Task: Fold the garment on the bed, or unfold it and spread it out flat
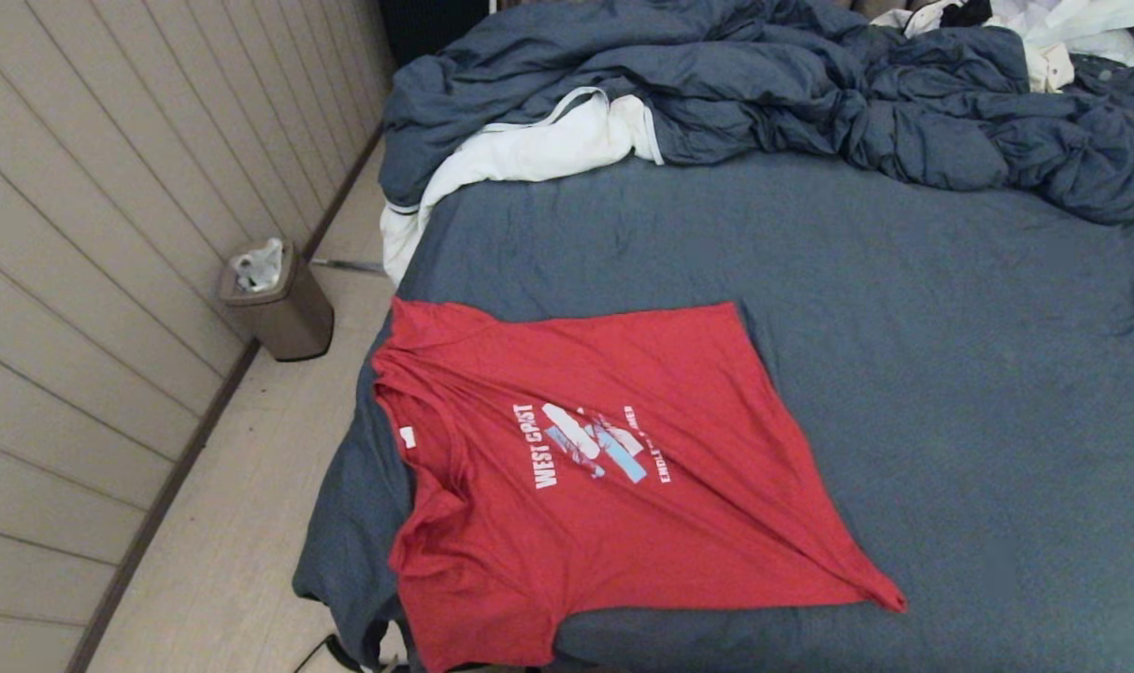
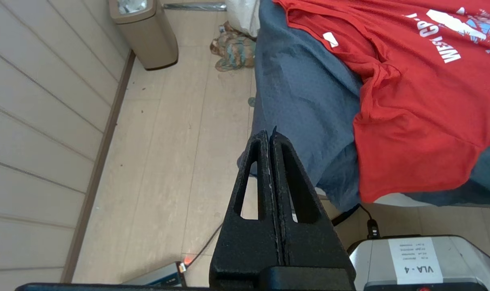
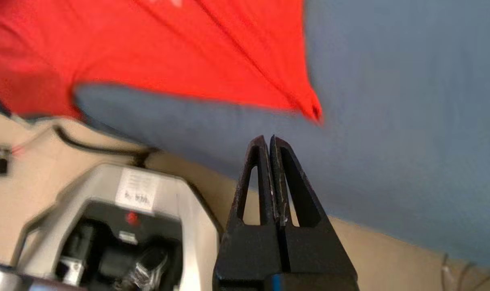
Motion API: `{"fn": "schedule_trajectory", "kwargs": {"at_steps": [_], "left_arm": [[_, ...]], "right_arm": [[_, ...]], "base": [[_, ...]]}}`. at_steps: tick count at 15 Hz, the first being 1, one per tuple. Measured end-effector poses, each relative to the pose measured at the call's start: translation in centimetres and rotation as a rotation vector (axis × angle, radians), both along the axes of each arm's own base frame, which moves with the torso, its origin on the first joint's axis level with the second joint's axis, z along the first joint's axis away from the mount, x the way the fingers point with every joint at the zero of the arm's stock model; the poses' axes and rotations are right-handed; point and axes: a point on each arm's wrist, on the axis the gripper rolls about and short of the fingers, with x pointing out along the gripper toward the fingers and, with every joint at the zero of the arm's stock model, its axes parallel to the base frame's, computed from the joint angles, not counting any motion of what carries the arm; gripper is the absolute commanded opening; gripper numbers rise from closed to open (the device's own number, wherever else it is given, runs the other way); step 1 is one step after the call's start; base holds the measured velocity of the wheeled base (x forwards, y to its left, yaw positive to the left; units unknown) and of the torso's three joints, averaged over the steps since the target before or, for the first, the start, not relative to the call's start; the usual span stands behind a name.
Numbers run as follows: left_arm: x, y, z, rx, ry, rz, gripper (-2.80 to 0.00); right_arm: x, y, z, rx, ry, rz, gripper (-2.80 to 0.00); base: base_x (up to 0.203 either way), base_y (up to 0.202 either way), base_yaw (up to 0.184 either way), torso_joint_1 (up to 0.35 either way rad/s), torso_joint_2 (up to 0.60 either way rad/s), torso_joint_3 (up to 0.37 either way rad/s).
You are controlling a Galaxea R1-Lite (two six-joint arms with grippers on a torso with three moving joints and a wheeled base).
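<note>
The garment [image 1: 604, 467] lies print-up on the near-left corner of the bed [image 1: 950, 374], its lower edge spilling over the side; one careless tug could slide it to the floor; left gripper [image 2: 270, 135] and right gripper [image 3: 268, 139] hang off the mattress edge, fingers pressed together, empty; duvet [image 1: 810, 93] heaped far back, bin [image 1: 281, 299] by the wall, nothing blocking.

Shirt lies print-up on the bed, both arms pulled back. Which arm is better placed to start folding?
Probably the right. The right gripper, fingers shut, hangs just short of the red T-shirt's pointed hem corner. The left gripper, also shut, hangs over the floor beside the bed.
</note>
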Motion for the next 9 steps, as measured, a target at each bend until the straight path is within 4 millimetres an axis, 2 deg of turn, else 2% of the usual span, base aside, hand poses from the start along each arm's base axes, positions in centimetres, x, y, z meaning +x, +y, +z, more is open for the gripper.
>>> {"fn": "schedule_trajectory", "kwargs": {"at_steps": [2, 5, 9], "left_arm": [[0.0, 0.0, 0.0, -0.003, 0.002, 0.001, -2.8], [0.0, 0.0, 0.0, -0.009, 0.003, 0.002, -2.8], [0.0, 0.1, 0.0, -0.076, -0.007, 0.032, -2.8]], "right_arm": [[0.0, 0.0, 0.0, 0.053, 0.013, -0.065, -2.8], [-0.3, 0.0, -0.3, -0.017, 0.002, -0.182, -2.8], [-1.6, 0.0, -0.7, 0.0, -0.147, -0.19, -2.8]], "base": [[0.0, 0.0, 0.0, 0.0, 0.0, 0.0], [0.0, 0.0, 0.0, 0.0, 0.0, 0.0], [0.0, 0.0, 0.0, 0.0, 0.0, 0.0]]}}
